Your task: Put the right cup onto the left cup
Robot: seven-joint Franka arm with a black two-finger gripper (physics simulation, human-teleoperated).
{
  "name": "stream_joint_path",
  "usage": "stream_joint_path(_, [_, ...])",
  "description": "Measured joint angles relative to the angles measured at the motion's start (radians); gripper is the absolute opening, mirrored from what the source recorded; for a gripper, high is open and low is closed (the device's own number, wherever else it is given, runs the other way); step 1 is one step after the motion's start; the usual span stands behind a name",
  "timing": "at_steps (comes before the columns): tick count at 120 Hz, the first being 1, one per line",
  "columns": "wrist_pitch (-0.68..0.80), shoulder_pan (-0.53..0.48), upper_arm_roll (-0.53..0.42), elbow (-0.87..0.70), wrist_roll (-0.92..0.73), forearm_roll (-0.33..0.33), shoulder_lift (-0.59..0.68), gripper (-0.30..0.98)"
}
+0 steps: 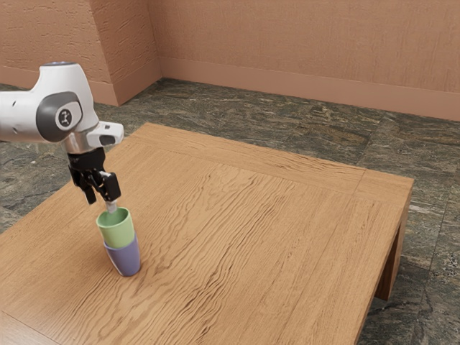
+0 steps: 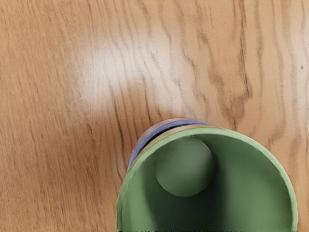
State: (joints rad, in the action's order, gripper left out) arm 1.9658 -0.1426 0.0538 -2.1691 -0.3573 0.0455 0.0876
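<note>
The green cup is apparently nested in the purple cup beneath the gripper; whether it is pinched cannot be told.

Green cup sits inside purple cup on table; tool above, contact unclear.

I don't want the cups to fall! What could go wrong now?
The gripper is right at the green cup, so moving away might knock it. The green cup also sticks well up out of the blue cup, so a bump might tip it, or topple both onto the table.
</note>
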Motion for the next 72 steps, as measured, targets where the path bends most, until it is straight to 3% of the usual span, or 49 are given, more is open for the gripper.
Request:
stream_joint_path(20, [-0.005, 0.028, 0.0, 0.029, -0.005, -0.012, 0.021, 0.63])
stream_joint_path(72, [-0.134, 0.102, 0.0, 0.436, -0.012, -0.021, -0.132, 0.68])
